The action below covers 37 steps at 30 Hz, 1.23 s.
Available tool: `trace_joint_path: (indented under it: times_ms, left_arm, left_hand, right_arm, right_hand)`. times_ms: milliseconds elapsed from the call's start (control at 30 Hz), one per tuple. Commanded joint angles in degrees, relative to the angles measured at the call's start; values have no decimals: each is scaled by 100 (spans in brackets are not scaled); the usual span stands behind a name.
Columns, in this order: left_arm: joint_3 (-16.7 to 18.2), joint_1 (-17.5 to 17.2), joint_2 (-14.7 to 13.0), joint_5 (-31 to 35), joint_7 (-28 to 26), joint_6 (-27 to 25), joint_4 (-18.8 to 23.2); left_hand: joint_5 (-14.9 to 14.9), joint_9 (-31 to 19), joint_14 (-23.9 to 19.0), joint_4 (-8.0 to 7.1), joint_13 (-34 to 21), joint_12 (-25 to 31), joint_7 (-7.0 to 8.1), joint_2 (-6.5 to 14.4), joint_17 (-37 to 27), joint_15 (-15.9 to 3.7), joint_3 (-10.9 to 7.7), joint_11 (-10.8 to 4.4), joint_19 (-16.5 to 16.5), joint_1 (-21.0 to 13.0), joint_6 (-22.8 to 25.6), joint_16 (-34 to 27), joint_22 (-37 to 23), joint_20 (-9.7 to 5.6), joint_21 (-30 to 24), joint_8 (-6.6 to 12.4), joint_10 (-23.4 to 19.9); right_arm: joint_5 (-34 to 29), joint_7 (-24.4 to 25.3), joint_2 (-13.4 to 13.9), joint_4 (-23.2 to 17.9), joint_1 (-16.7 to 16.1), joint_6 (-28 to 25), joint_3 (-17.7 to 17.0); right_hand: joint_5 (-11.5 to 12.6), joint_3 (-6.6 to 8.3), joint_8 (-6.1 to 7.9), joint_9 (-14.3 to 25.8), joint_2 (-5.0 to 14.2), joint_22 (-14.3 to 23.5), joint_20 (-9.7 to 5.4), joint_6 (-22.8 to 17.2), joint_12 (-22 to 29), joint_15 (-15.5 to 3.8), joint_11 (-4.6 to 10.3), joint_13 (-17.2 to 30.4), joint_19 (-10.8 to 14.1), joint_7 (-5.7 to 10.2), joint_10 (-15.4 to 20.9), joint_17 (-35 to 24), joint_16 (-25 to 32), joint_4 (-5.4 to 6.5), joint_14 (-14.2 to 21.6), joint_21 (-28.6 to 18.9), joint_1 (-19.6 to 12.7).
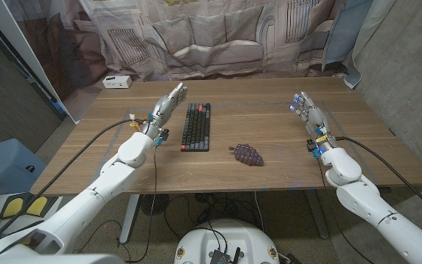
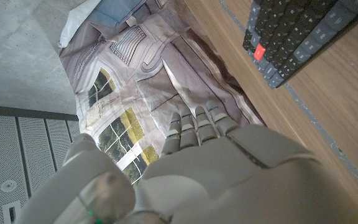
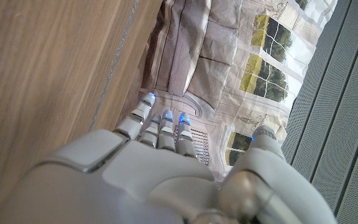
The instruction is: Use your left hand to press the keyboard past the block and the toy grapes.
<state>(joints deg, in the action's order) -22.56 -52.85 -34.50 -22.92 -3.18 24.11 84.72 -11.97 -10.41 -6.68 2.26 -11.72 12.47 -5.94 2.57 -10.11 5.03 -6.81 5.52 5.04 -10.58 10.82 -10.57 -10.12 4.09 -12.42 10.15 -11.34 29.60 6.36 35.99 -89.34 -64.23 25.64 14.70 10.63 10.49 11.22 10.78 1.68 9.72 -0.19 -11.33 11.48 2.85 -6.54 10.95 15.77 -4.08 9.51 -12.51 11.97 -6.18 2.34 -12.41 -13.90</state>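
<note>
Just beside the keyboard point(image 1: 195, 126), well above the counter point(image 1: 269, 165), the left robot hand point(image 1: 166, 105) holds nothing, fingers extended; toy grapes point(image 1: 246, 155) lie nearby.

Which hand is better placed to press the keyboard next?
Left. The left hand hovers right beside the keyboard, fingers extended. The right hand is far across the table, with the toy grapes lying between.
</note>
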Motion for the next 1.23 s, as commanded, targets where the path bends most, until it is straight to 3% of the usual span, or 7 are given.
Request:
trace_joint_path:
  times_ms: [33,300,900,1233]
  left_arm:
    - [38,-182,34,-168,-100,-193,76]
    - [78,-213,156,-334,-38,13,-81]
    - [130,-424,76,-312,-278,-232,180]
    - [57,-368,144,-284,-225,-182,83]
  left_hand:
    - [14,8,21,51,-3,-20,-24,-2,-21,-3,-17,9,-20,-77,-23,5,-8,-18,15,4,39]
    - [18,10,0,64,0,-7,-24,7,-21,15,-24,-6,-33,-95,-21,-7,-9,-16,30,18,8]
    - [28,12,-94,92,4,21,6,23,-21,-12,-37,-19,-28,-129,90,-41,-10,-27,48,77,-71]
    - [32,12,-94,109,6,19,25,44,-20,-14,-52,-22,-59,-156,123,-37,-10,-11,69,88,-73]
  right_arm:
    - [164,-260,-46,250,124,24,75]
    - [242,-468,-128,542,215,167,164]
    - [354,-603,-116,625,280,174,195]
    - [384,-505,-26,491,184,59,134]
  right_hand:
    - [7,-4,-19,11,5,15,-21,9,-2,-31,2,13,52,-11,-10,4,-3,-30,28,27,5]
    - [9,-7,-33,11,5,14,-38,55,-5,-45,7,13,115,8,-17,8,3,-37,47,15,-1]
    - [11,-16,-26,11,-1,13,-22,56,1,-34,11,13,125,9,-2,12,6,-45,61,31,-3]
    - [12,-20,-14,10,7,13,-3,37,6,-19,0,13,118,1,14,13,9,-45,68,46,-1]
